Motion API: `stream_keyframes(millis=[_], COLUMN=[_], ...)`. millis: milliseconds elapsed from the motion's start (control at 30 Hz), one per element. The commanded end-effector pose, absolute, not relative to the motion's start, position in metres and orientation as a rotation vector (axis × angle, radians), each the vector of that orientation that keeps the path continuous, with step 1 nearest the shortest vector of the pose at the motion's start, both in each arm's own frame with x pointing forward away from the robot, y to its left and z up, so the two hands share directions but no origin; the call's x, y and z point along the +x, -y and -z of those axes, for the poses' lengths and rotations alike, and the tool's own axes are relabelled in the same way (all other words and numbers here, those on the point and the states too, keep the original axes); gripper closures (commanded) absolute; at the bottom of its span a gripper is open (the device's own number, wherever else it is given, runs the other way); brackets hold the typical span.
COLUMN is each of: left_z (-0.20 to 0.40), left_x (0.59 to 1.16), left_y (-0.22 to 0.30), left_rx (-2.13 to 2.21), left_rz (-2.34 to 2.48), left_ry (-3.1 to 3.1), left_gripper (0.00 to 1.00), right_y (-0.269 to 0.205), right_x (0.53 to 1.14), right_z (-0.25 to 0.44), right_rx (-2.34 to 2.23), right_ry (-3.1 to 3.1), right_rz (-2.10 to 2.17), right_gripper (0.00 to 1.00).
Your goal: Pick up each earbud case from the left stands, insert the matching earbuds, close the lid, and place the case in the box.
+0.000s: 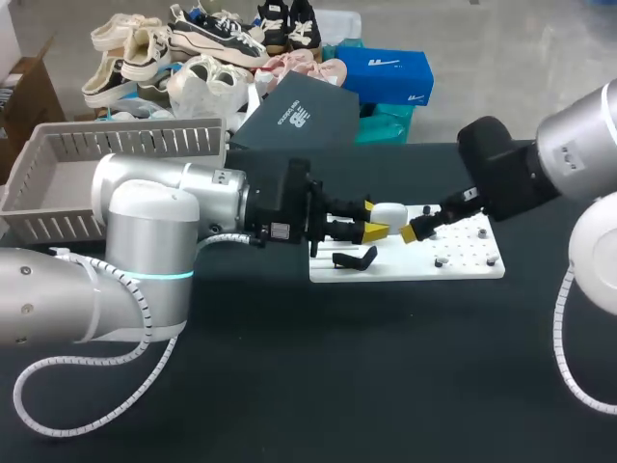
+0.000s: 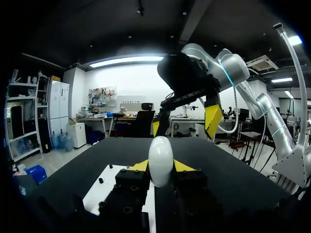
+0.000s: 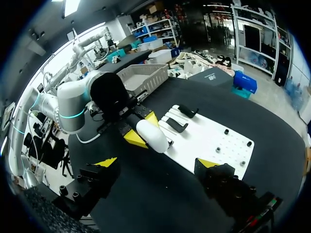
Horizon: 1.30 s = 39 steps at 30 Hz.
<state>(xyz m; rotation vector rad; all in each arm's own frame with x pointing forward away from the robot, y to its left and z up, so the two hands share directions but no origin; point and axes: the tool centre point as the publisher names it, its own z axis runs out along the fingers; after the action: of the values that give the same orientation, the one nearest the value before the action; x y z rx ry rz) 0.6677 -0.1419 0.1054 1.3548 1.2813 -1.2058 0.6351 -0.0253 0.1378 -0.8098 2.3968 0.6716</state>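
Pinching the white earbud case (image 2: 161, 160) between the left fingers (image 2: 183, 166), holding it over the white stand board (image 1: 463, 262), with the right fingers (image 3: 108, 162) spread wide close by. Probably handling light, hard and slick, so gripping mid-body, clear of the lid.

The mounting board (image 1: 472, 267) lies on the table (image 1: 318, 386) right of the middle, with the stands (image 1: 355, 258) on its left end and small pegs (image 1: 441, 261) on its right part. My left gripper (image 1: 375, 218) hangs over the board's left end, above and just behind the stands, with the earbud case (image 1: 390, 212) clamped between its fingers. My right gripper (image 3: 156, 162) faces it from the right over the board, near the case, and the slatted basket (image 1: 58, 183) sits at the table's far left corner, behind my left arm.
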Motion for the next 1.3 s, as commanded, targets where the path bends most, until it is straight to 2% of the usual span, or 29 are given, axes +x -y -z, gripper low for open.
stream_keyframes(millis=[33, 1300], left_z=[-0.105, -0.105], left_x=[0.668, 0.668], left_y=[0.142, 0.142], left_rx=[1.355, 1.355], left_rz=[1.205, 1.205], left_ry=[-1.281, -1.281], left_gripper=[1.00, 1.00], right_y=[0.019, 0.018], right_x=[0.642, 0.670], right_z=[-0.136, -0.122], right_rx=[-0.818, -0.733], right_ry=[-2.404, -2.459], right_rz=[-0.679, -0.636], right_gripper=[0.00, 0.00])
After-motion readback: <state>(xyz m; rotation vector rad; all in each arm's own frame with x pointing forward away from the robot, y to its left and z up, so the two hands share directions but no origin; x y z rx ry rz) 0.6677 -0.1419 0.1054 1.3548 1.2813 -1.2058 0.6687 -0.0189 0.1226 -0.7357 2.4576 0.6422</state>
